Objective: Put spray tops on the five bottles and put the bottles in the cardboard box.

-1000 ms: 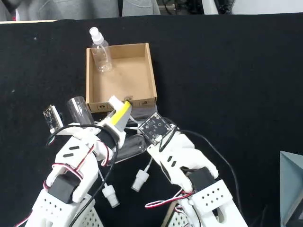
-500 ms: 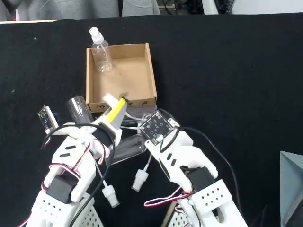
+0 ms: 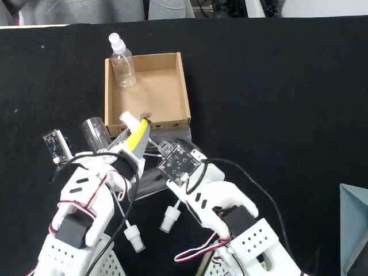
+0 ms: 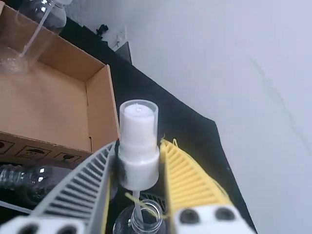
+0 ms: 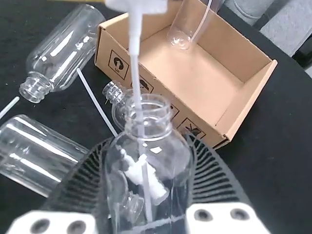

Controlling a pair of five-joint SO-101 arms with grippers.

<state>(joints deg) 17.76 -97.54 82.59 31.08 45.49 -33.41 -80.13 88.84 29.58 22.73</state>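
Just before the cardboard box [image 3: 155,92], which holds one capped bottle [image 3: 122,63], my right gripper [image 5: 147,146] clamps an open clear bottle [image 5: 146,114]; my left gripper [image 4: 138,148] pinches a spray top [image 4: 138,119], its tube inside that bottle's neck.

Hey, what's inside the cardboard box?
One capped bottle leans in a far corner of the cardboard box, its top over the rim. The left gripper with its spray top covers some of the near edge.

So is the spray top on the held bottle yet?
Not yet: the spray top sits above the bottle, only its tube inside the open neck.
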